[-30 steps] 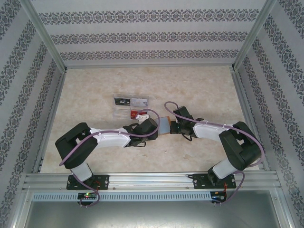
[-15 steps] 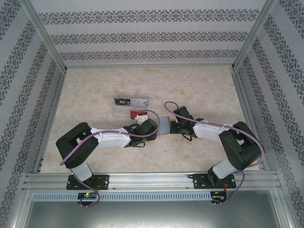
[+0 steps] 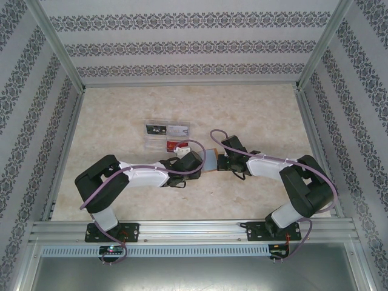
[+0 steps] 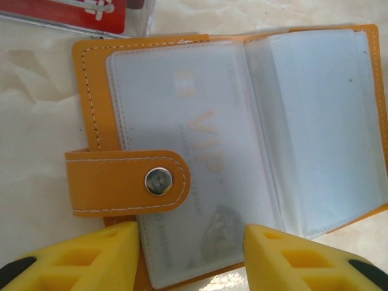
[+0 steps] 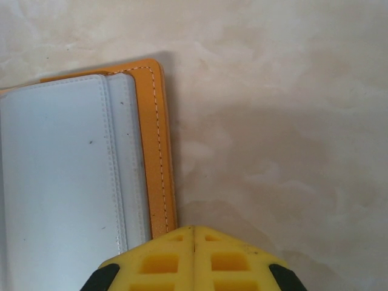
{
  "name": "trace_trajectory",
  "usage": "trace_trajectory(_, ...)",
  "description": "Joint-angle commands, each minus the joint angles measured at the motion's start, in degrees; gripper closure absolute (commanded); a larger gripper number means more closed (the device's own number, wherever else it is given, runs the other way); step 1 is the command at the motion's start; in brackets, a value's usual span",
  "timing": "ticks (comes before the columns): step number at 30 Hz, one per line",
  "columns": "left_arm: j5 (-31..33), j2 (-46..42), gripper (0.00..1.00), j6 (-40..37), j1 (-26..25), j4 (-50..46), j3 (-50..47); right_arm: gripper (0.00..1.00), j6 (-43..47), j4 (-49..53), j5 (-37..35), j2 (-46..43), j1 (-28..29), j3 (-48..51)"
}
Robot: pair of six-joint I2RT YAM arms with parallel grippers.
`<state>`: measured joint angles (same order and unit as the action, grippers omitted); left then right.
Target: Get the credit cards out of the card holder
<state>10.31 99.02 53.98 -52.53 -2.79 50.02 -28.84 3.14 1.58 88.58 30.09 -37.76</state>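
— Pulling which card?
— The VIP card point(image 4: 206, 145), in the card holder point(image 4: 97, 115) lying open between my claws. Left claw point(image 4: 189, 254) gapes astride it; right claw point(image 5: 194, 257), closed, sits at the holder's corner. Next: pinch, slide.

Orange card holder point(image 4: 127, 182) lies open flat – VIP card point(image 4: 200, 151) in sleeve

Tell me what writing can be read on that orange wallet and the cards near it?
"VIP": on the card in a clear pocket of the card holder.
Small print and faint marks on that card: too blurred to read.
White marks on the red card: cut off, unreadable.
Loose cards in the top view: too small to read.
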Motion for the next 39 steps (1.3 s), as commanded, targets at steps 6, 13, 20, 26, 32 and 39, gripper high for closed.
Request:
trace_trajectory(6,-5.09,-0.11,0.49,-4.93,-0.82,6.30,1.31,1.00,-1.12,-1.06,1.93,1.29,-0.38,-0.30)
trace_trajectory(13,-5.05,-0.56,0.41,-6.23,-0.82,5.75,2.10,1.00,-1.19,-1.16,2.17,1.46,-0.38,-0.39)
trace_trajectory(20,-5.76,-1.00,0.32,-8.56,-0.91,5.25,3.84,1.00,-1.22,-1.21,2.28,1.47,-0.38,-0.39)
trace_trajectory(26,-5.99,-0.32,0.31,-10.02,-0.90,4.82,5.73,1.00,-1.36,-1.24,2.10,1.06,-0.34,-0.21)
trace_trajectory(32,-7.08,1.97,0.31,-10.60,-0.86,4.79,8.25,1.00,-1.58,-1.36,2.04,0.28,-0.51,0.21)
trace_trajectory(39,-4.95,1.09,0.31,-9.34,-0.90,2.95,8.12,1.00,-1.74,-1.26,0.82,-1.89,-1.13,1.09)
